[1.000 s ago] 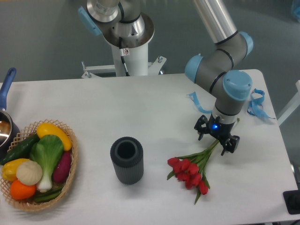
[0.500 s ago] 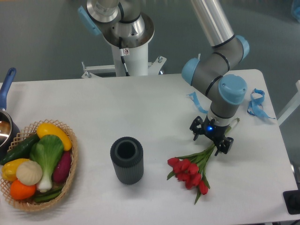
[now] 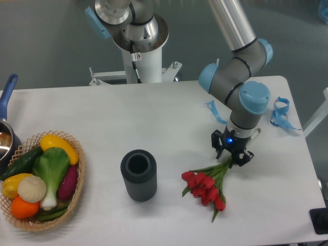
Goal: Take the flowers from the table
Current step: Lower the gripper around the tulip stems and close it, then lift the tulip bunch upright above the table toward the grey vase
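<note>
Camera: flowers [image 3: 206,186] diagonal, buds lower-left.

table [image 3: 169,115]: smooth, matt white surface, looked like laminate
flowers [image 3: 207,185]: red buds with a slight gloss, looked like plastic
cylinder [image 3: 138,175]: dark grey, ribbed, matt, looked like rubber
basket [image 3: 77,190]: woven wicker, rough
vegetables [image 3: 48,171]: glossy, looked like plastic
arm [image 3: 233,23]: brushed metal tube, smooth blue plastic caps
ribbon [image 3: 281,114]: blue cloth
</note>
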`<state>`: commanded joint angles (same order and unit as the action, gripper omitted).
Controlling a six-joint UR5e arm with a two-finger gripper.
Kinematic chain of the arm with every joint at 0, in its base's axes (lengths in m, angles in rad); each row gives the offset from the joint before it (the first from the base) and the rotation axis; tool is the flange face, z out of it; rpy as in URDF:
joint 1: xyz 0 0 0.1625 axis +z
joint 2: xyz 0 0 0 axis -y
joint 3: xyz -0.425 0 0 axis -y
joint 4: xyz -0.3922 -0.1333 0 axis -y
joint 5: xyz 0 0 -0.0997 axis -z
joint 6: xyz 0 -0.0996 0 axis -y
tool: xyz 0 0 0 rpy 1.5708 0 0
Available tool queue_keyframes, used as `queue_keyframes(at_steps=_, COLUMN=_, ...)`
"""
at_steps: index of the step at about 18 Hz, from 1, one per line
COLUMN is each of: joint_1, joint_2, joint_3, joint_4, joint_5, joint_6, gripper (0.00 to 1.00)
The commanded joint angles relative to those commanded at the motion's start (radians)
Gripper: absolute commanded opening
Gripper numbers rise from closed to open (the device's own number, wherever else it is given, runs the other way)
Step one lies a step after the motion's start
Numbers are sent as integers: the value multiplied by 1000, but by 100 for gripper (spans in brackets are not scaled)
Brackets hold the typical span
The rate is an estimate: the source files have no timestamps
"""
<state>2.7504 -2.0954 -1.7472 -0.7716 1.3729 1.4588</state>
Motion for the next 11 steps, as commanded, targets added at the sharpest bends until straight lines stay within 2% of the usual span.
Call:
queue_keyframes(at_steps=3, joint_1=0, joint_2=2, joint_3=3, joint_4=-3, joint_5=2, joint_6=-11, gripper=24)
queue_keyframes(at_steps=4, joint_1=0, joint_2=3, joint_3=3, joint_4=-3, joint_5=3, joint_6=-12, gripper=17)
queue_keyframes(at_steps=5, joint_1=-2, joint_2=3, joint_3=3, joint_4=-3, joint_5=3, joint_6=-12, gripper=13)
queue_keyframes(at_steps=11, joint_1=2, joint_2=12, joint_3=3, joint_4=-2, joint_5=-6, joint_6=-14, gripper=10)
